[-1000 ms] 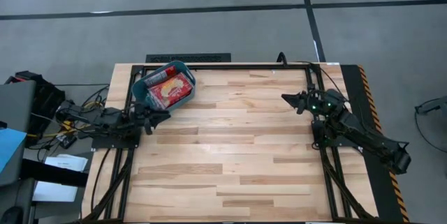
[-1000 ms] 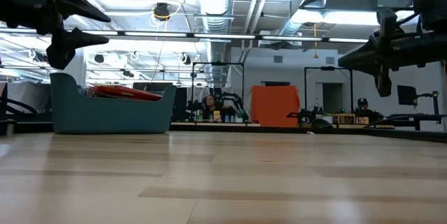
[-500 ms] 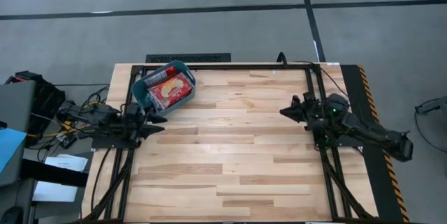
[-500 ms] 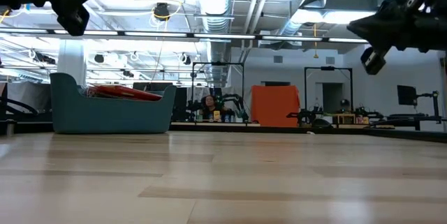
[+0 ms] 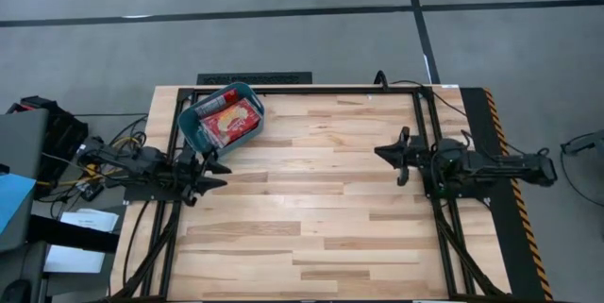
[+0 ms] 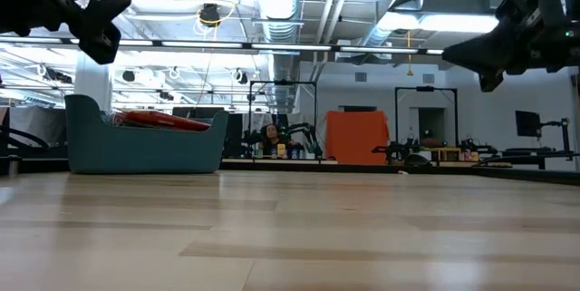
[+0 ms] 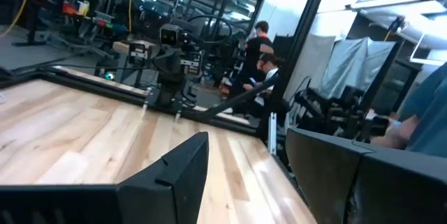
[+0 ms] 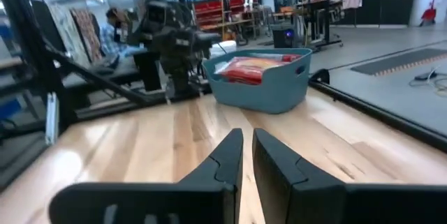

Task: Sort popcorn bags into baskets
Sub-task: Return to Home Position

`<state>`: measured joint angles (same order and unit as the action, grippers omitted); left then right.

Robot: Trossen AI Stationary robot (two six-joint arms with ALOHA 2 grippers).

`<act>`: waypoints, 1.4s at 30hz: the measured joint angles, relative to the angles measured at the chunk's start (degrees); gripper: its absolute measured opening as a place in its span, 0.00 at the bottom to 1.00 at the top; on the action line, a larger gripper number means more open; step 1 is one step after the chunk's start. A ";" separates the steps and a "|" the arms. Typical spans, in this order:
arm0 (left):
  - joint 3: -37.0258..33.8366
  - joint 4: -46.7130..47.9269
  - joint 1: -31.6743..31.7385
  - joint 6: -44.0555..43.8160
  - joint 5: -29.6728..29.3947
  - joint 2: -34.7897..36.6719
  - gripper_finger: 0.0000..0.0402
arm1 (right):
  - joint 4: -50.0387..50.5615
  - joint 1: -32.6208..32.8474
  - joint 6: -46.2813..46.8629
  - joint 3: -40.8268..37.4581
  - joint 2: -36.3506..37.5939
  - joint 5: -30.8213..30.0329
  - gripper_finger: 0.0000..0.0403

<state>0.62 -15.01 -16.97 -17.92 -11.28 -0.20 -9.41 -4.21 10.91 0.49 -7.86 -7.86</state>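
The teal-blue bin (image 5: 192, 129) stands on its base at the table's far left corner, and I also see the bin (image 6: 145, 150) in the low view and the bin (image 8: 265, 88) in the right wrist view. Red popcorn bags (image 5: 231, 122) with cream-orange labels lie stacked inside, and the topmost bag (image 6: 163, 121) shows above the rim. My left gripper (image 5: 218, 173) hovers open just near-side of the bin; its fingers stand wide apart around the left gripper (image 7: 246, 135) midpoint. My right gripper (image 5: 379, 150) hovers shut over the table's right half, pointing left, and its fingers nearly meet at the right gripper (image 8: 248, 135) midpoint. No bag lies on the table.
Bare wooden tabletop (image 5: 311, 218) stretches between the two arms and toward the near edge. A black frame rail (image 5: 302, 89) runs along the far edge and down both sides. Cables and equipment (image 5: 57, 166) sit off the table's left side. People show in the room beyond.
The right arm has swung from slanting toward the near right to lying level across the table's right side, and its gripper has shifted slightly toward the near edge. The left gripper has also drawn a little toward the near edge, away from the bin.
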 joint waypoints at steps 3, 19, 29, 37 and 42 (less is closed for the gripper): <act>-0.02 0.24 0.00 1.84 -0.66 -0.03 0.46 | 1.88 -0.82 -1.74 -0.02 0.01 0.33 0.15; -0.11 3.90 0.04 6.10 -4.66 -0.03 0.46 | 5.99 -4.94 -0.23 -0.13 0.04 4.48 0.15; -0.02 11.54 0.02 -2.12 -4.25 -0.21 0.46 | 7.34 -4.94 -0.27 -0.15 0.00 4.94 0.15; 0.37 12.86 0.02 -7.09 -4.18 -0.53 0.46 | 7.27 -4.94 -0.32 -0.17 0.00 4.92 0.15; 0.44 13.04 0.02 -7.18 -4.22 -0.53 0.46 | 7.27 -4.94 -0.39 -0.18 0.00 4.92 0.15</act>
<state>1.06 -1.98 -16.95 -25.10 -15.51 -0.73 -2.14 -9.15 10.51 0.31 -7.86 -2.94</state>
